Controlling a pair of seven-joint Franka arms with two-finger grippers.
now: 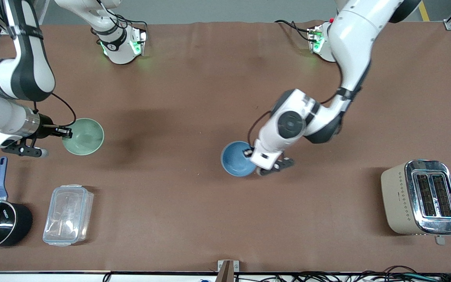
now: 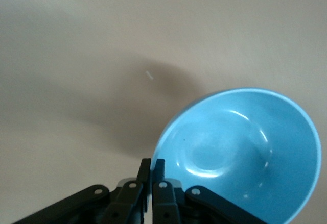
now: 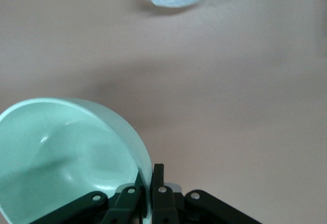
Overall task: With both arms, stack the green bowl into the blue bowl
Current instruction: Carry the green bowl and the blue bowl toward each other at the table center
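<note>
Table (image 1: 194, 86) spans frame. Green bowl (image 1: 83, 136) centre-left, lifted, rim pinched in right pincer (image 1: 67, 133). Blue bowl (image 1: 236, 158) mid-frame, rim pinched in left pincer (image 1: 249, 152). Advice: keep blue bowl level, centre green above, lower gently, then release.

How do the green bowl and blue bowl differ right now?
Color: the green bowl is pale sage, the blue bowl light blue inside.
Holder: the right gripper pinches the green bowl's rim; the left gripper pinches the blue bowl's.
Place: green is toward the right arm's end, blue near the table's middle.
Shared: similar size, plain, empty.
</note>
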